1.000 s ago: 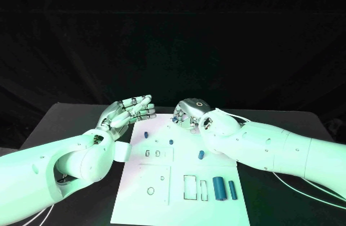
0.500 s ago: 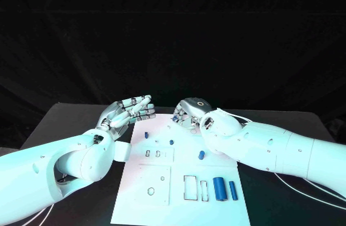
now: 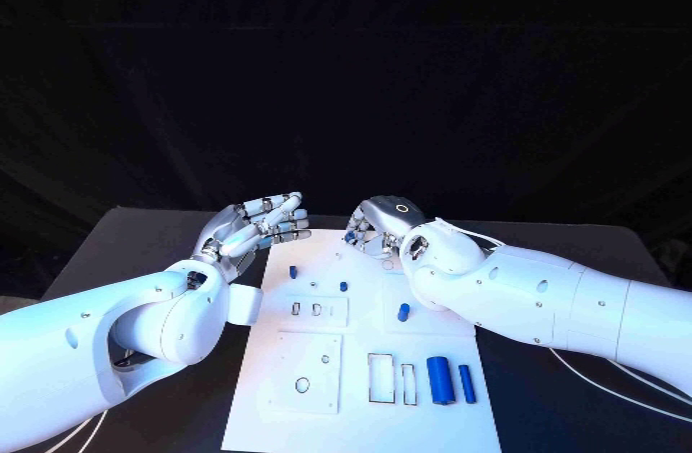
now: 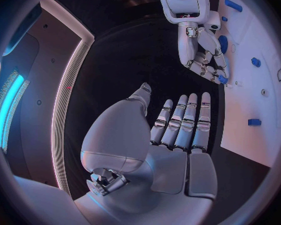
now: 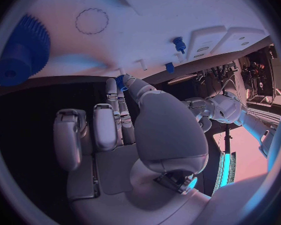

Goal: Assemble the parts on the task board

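Two blue cylinders (image 3: 451,378), a thick one and a thinner one, lie side by side at the near right of the white board (image 3: 361,413), just beside a pair of rectangular slots. Further up I see a small blue peg (image 3: 404,312) near the board's middle, then two smaller blue pieces (image 3: 293,271) closer to the far left part of the board.

Beyond those, at the far edge, my right hand (image 3: 378,231) hangs over the board with its fingers (image 5: 123,82) curled downward, and a small blue part (image 4: 222,78) is pinched at their tips, just above the white surface. My left hand (image 3: 260,223) sits beside the board's far left corner, over the black tabletop (image 3: 152,243), palm up, fingers straight and spread, holding nothing.

I judge the step in hand to be seating that pinched part onto a pin along the far edge. The next move calls for lowering it squarely over its pin and pressing down before letting go; I cannot tell from here whether the tip is lined up with the pin. The left hand is not placed to steady the board if it shifts.
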You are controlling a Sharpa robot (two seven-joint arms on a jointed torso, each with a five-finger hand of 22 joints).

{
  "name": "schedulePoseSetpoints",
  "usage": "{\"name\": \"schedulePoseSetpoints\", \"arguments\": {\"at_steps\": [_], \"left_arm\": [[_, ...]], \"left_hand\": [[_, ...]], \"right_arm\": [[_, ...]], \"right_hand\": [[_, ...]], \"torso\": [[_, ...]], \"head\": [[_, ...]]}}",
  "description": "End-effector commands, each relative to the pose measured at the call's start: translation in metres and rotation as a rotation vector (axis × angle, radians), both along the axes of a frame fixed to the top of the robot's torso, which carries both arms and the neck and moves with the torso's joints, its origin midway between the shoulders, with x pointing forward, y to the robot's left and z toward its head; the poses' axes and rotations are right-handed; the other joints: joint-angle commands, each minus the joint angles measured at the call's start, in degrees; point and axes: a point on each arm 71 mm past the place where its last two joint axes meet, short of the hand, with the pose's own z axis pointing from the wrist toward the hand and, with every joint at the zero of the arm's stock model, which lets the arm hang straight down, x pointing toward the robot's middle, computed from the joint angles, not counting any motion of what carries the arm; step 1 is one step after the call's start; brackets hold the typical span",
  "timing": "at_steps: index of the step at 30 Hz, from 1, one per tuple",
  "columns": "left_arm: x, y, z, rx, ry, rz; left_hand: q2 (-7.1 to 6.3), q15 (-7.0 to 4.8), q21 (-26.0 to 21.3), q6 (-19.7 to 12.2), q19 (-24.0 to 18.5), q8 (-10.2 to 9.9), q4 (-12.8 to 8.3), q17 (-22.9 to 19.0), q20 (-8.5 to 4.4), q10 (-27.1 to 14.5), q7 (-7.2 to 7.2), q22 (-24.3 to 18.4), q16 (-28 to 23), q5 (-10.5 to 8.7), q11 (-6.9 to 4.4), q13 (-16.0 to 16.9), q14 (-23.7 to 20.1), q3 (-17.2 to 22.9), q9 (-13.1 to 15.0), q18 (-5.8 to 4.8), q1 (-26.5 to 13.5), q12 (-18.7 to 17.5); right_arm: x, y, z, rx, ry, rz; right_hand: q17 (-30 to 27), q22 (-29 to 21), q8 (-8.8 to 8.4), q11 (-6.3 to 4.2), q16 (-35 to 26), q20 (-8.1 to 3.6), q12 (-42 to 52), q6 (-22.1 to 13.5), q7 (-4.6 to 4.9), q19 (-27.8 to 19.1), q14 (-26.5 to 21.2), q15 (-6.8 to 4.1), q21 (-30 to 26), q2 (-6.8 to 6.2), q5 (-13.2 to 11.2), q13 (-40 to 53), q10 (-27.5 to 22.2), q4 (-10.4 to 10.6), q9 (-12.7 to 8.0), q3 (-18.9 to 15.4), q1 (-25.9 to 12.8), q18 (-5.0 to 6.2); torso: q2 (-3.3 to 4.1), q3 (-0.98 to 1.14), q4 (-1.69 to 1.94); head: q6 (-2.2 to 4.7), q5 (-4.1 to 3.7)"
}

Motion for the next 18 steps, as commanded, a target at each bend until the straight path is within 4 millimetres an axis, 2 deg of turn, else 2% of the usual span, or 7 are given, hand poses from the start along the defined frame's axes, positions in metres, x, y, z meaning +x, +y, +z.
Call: {"name": "schedulePoseSetpoints", "arguments": {"at_steps": [1,10,18], "left_arm": [[0.0000,-0.0009,0.0015,-0.006,-0.008,-0.011],[0.0000,-0.0017,0.0021,-0.006,-0.009,-0.012],[0.0002,-0.0028,0.0031,-0.007,-0.012,-0.014]], "left_hand": [[0.11,0.00,-0.24,-0.26,-0.46,-0.22,-0.36,0.01,0.00,-0.30,5.67,-0.10,-0.18,0.16,0.22,-0.01,-0.36,-0.01,-0.05,0.03,0.48,-0.27],[0.11,0.00,-0.24,-0.26,-0.46,-0.22,-0.36,0.01,0.00,-0.30,5.67,-0.10,-0.18,0.16,0.22,-0.01,-0.36,-0.01,-0.05,0.03,0.48,-0.27],[0.11,0.00,-0.24,-0.26,-0.46,-0.22,-0.36,0.01,0.00,-0.30,5.67,-0.10,-0.18,0.16,0.22,-0.01,-0.36,-0.01,-0.05,0.03,0.48,-0.27]], "right_arm": [[-0.0008,0.0022,0.0016,0.002,-0.016,0.008],[0.0012,0.0061,0.0003,-0.004,0.001,0.010],[0.0032,0.0101,-0.0008,-0.010,0.008,0.007]], "right_hand": [[0.09,6.99,0.18,0.15,0.35,-0.41,-0.15,0.45,0.05,1.15,2.17,-0.36,0.27,0.29,0.20,0.09,0.07,0.28,2.18,-0.10,-0.04,-0.63],[0.08,7.05,0.18,0.16,0.35,-0.41,-0.16,0.45,0.06,1.18,2.17,-0.35,0.31,0.28,0.20,0.10,0.07,0.28,2.20,-0.11,-0.04,-0.65],[0.11,7.10,0.18,0.16,0.37,-0.40,-0.18,0.43,0.06,1.21,2.17,-0.35,0.33,0.31,0.27,0.11,0.05,0.29,2.24,-0.09,-0.02,-0.66]], "torso": [[0.04,-0.03,0.04],[0.14,-0.10,0.08],[0.13,-0.04,0.10]], "head": [[0.03,0.03],[-0.02,-0.01],[-0.35,0.12]]}}
